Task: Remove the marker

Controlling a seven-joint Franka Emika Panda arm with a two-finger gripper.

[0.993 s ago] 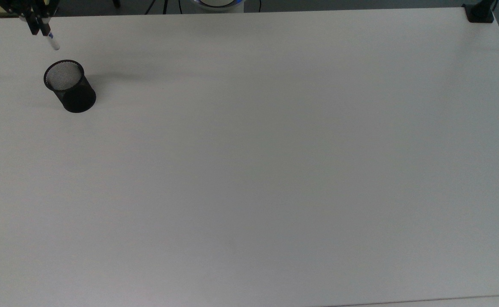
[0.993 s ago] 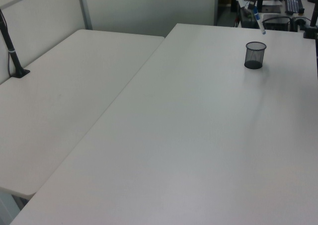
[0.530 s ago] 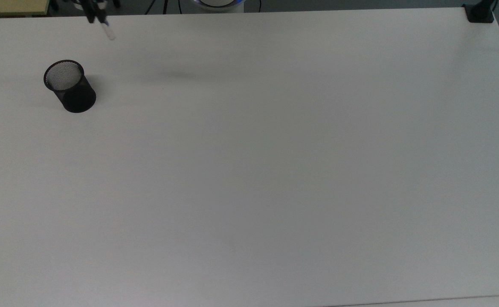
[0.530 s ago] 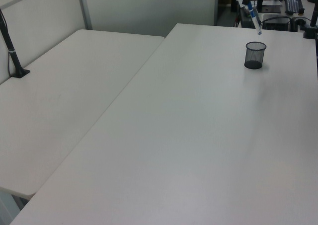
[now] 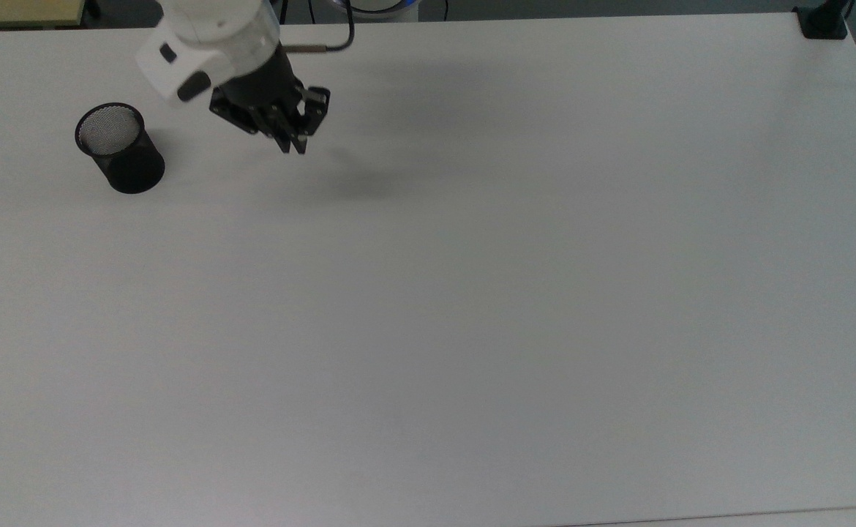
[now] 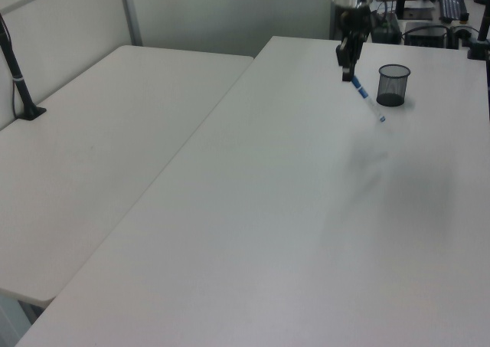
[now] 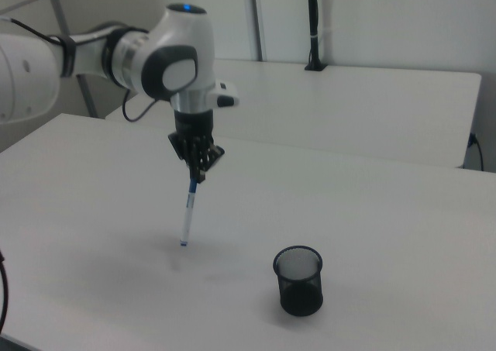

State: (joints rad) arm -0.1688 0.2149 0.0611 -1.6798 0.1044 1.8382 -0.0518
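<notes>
- I'm holding the marker (image 7: 187,214) in the gripper (image 7: 198,170): the fingers are closed tight on its top end, and the pen is hanging below them over the table (image 5: 472,329), its lower tip just above the surface as far as I can judge from the right view.
- In the left view the marker (image 6: 368,103) is slanting down from the gripper (image 6: 348,73) toward 4 o'clock, its tip ending near the cup (image 6: 393,84) but apart from it.
- In the top view the gripper (image 5: 293,139) is sitting at about 3 o'clock from the cup (image 5: 119,147), well apart from it; the cup is looking empty through its open mouth.
- I'm judging the marker as light, stiff and smooth-barrelled. A pinch at one end lets it swing and tilt, as the slant is showing; a hold nearer mid-barrel would be steadier, and the plastic may slip if I ease off too soon.
- Against one second ago, I'm seeing the arm come in from the top view's 10 o'clock corner, past the cup, and down toward the table; the white arm body is now in the top view, and the shadow under it is darker and closer.
- The cup is standing where it stood.
</notes>
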